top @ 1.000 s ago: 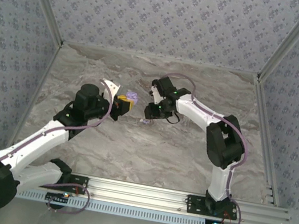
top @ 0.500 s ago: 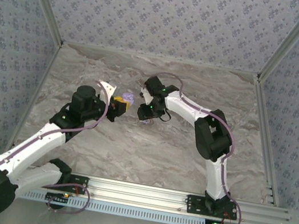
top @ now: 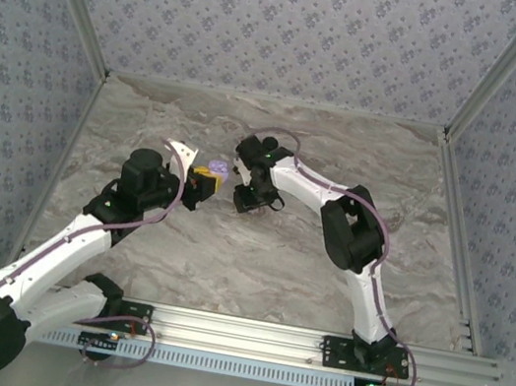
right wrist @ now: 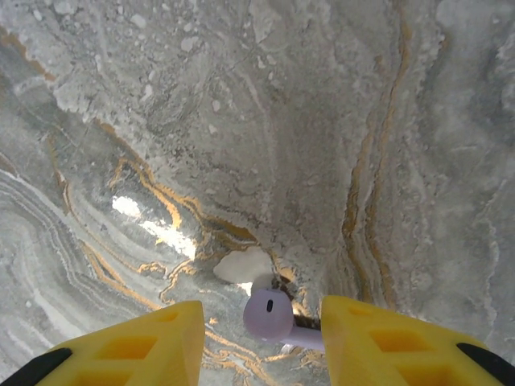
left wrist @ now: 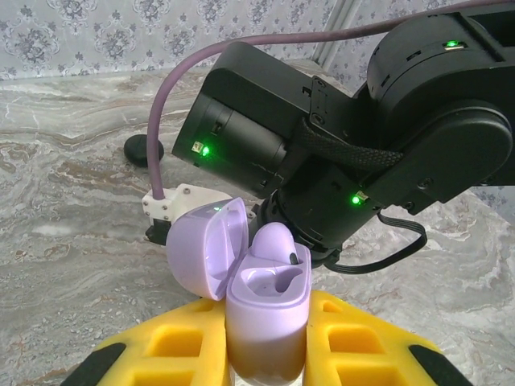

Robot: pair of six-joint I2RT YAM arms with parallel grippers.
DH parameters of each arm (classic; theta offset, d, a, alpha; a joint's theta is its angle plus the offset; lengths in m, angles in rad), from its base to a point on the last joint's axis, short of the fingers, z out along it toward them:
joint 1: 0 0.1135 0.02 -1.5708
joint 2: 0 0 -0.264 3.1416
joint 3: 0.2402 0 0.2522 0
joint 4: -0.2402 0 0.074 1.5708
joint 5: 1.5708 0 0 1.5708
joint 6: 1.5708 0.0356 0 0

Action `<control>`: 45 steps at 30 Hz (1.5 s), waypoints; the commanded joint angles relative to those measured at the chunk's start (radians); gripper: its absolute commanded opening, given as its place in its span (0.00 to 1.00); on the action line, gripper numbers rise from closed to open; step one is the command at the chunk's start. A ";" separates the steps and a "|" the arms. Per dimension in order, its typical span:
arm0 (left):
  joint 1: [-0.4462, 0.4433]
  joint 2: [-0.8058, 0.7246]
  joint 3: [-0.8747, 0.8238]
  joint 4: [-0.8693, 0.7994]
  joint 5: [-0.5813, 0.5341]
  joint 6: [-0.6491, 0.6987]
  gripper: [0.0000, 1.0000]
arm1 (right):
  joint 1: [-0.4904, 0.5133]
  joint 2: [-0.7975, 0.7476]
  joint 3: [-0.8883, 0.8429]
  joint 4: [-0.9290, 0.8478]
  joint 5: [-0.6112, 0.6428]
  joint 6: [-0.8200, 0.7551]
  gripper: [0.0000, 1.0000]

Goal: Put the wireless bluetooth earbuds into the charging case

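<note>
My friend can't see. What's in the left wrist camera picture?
The left gripper clamps an open lavender charging case in its yellow fingers, one earbud poking up inside. The black right arm looms just behind, above the marble table.

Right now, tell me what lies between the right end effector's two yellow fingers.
A lavender earbud lies on the marble table between the fingers of the right end effector; the right wrist view shows it.
</note>
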 commanded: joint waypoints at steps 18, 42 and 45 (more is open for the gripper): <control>0.012 -0.015 -0.004 0.018 0.006 -0.013 0.20 | 0.004 0.048 0.033 -0.079 0.168 0.082 0.31; 0.013 -0.001 -0.007 0.038 0.025 -0.027 0.20 | -0.172 -0.051 -0.147 -0.043 0.163 0.362 0.34; 0.013 0.001 -0.005 0.038 0.027 -0.028 0.20 | -0.171 -0.071 -0.153 -0.027 0.138 0.355 0.38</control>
